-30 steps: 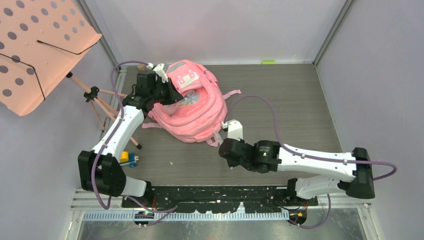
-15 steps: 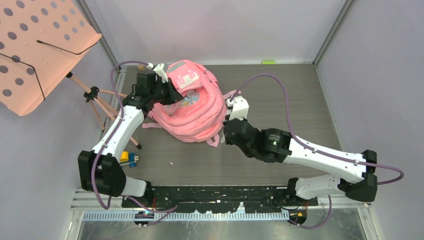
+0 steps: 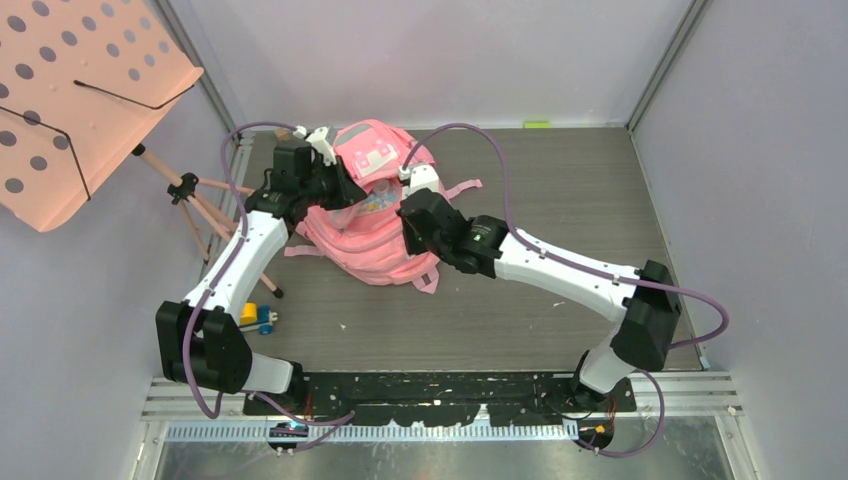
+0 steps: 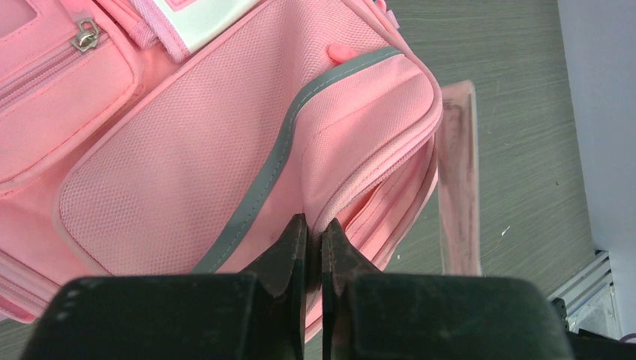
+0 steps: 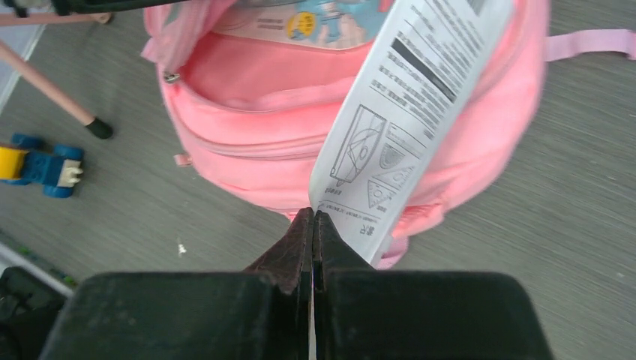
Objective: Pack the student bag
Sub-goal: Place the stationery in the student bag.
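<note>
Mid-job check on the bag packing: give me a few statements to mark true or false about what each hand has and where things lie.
1. The right hand is shut on a white printed sheet. True.
2. The student bag is zipped closed. False: its main compartment gapes open in the right wrist view.
3. The left hand is shut on the student bag's fabric edge. True.
4. The blue and yellow toy lies inside the student bag. False: it sits on the table, apart from the bag, near a leg of the music stand.
</note>
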{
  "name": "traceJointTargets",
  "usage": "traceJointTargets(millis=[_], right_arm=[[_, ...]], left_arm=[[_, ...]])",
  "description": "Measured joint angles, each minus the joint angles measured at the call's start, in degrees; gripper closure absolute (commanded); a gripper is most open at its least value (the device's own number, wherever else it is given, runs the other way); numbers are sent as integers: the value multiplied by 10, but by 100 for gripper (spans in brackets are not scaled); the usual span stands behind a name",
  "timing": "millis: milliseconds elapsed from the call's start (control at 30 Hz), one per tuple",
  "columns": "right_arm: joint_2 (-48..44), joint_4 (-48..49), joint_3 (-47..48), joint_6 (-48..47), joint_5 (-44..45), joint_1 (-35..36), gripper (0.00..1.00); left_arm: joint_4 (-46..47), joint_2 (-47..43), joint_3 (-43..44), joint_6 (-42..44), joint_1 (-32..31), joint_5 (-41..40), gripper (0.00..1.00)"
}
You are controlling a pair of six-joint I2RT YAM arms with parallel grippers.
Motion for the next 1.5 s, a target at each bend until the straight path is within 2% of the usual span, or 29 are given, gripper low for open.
traceJointTargets(millis=[367,633,900,1233,1333,1400,1500], right_arm=[[36,-8,36,35,-103,1,99],[60,-18,50,53,-135,1,99],[122,-42,135,15,-136,-9,100],[216,-84,293,-55,-143,-60,100],[232,-85,315,-72,-151,-76,100],[243,-85,324,-83,-153,-84,98],[256,-84,327,-92,-156,-90,91]], left_arm=[[0,0,0,-1,0,4,100],[0,0,0,-1,0,5,100],[0,0,0,-1,0,7,100],[1,2,0,-1,0,8,100],[1,2,0,-1,0,8,100],[0,2,0,-1,0,8,100],[0,2,0,-1,0,9,100]])
